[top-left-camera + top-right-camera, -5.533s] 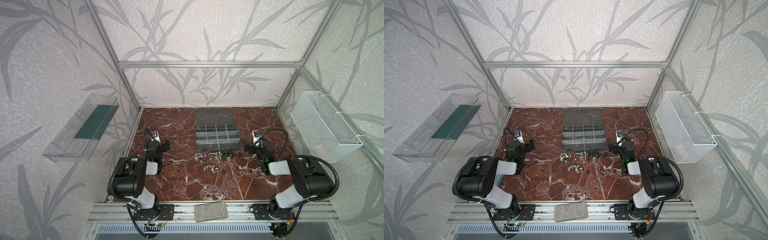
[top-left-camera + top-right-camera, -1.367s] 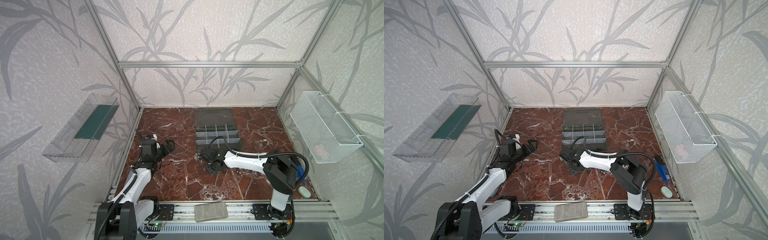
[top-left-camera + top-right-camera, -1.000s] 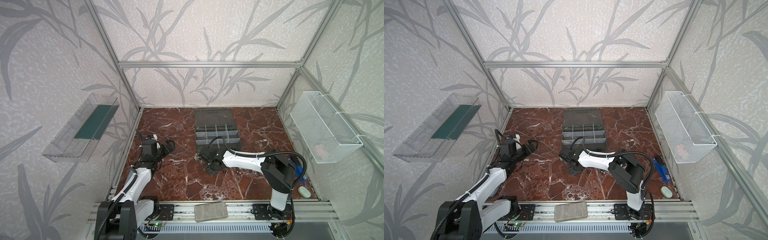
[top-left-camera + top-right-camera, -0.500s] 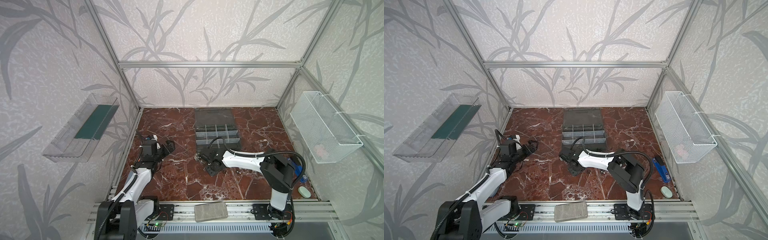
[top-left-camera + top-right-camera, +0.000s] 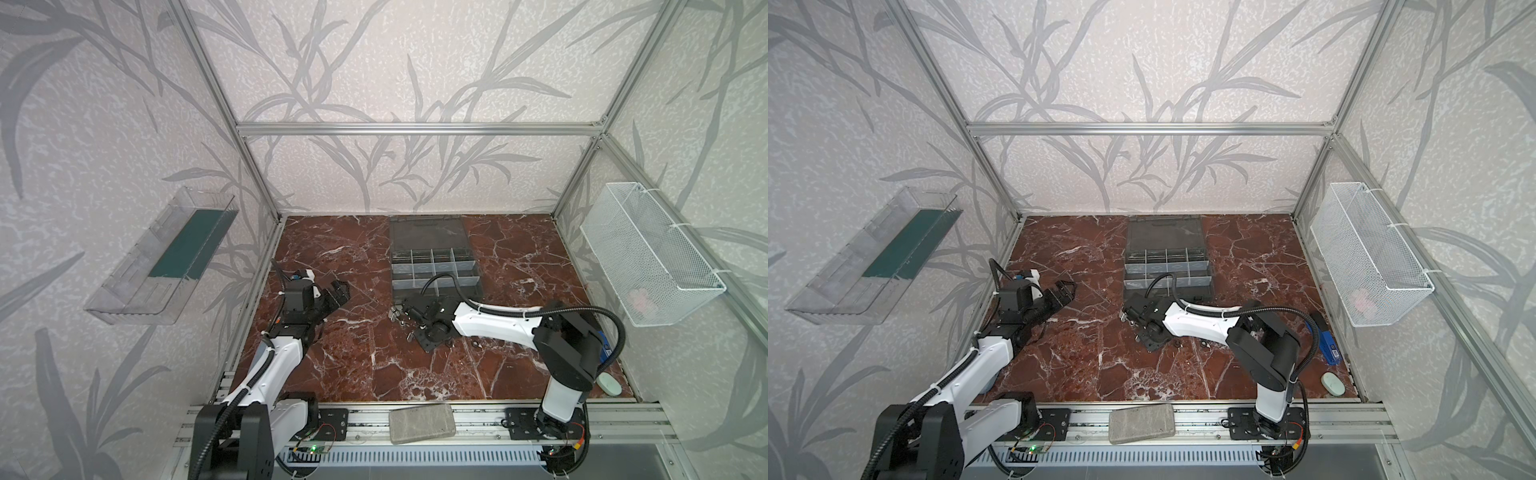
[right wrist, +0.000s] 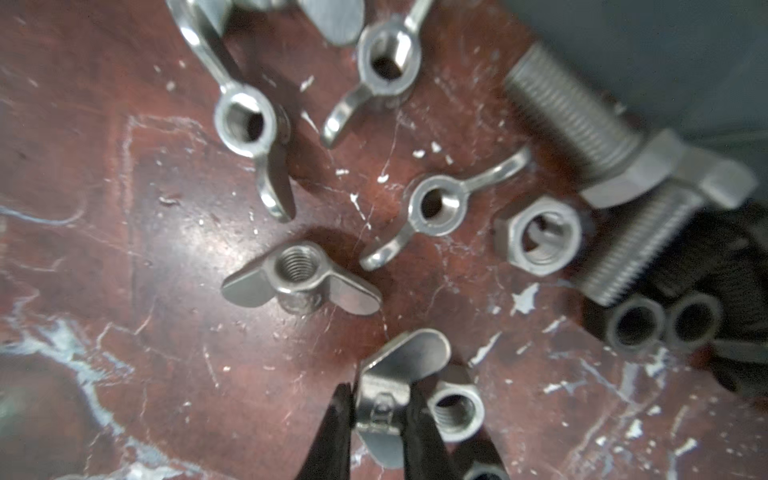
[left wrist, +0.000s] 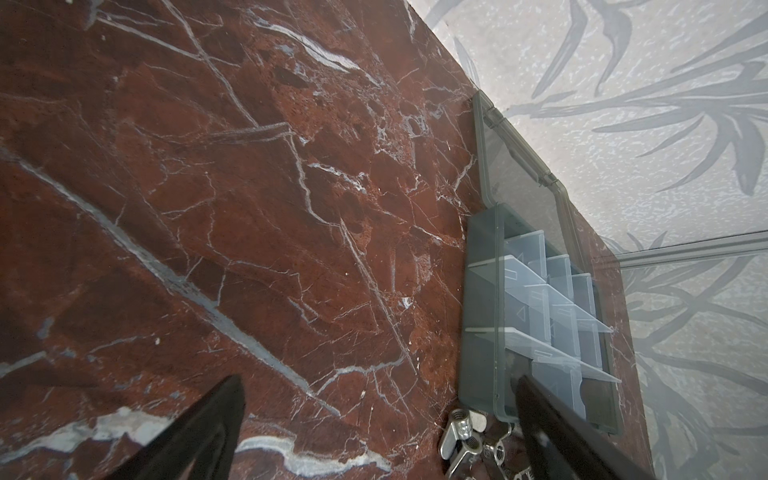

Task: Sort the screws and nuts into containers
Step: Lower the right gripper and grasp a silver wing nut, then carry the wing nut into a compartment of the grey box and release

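While clear-walled organizer cells (image 5: 424,270) are sitting empty, right gripper (image 6: 380,399) is pinching silver wing nut (image 6: 403,357); left gripper (image 5: 337,292) gaping, unladen; silver hex bolts (image 6: 569,124), loose nuts (image 6: 299,278) waiting.

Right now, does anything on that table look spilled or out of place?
Yes. Screws and nuts lie scattered on the marble in front of the organizer case, whose cells look empty. The right gripper pinches one wing nut by its central body. A grey block lies on the front rail.
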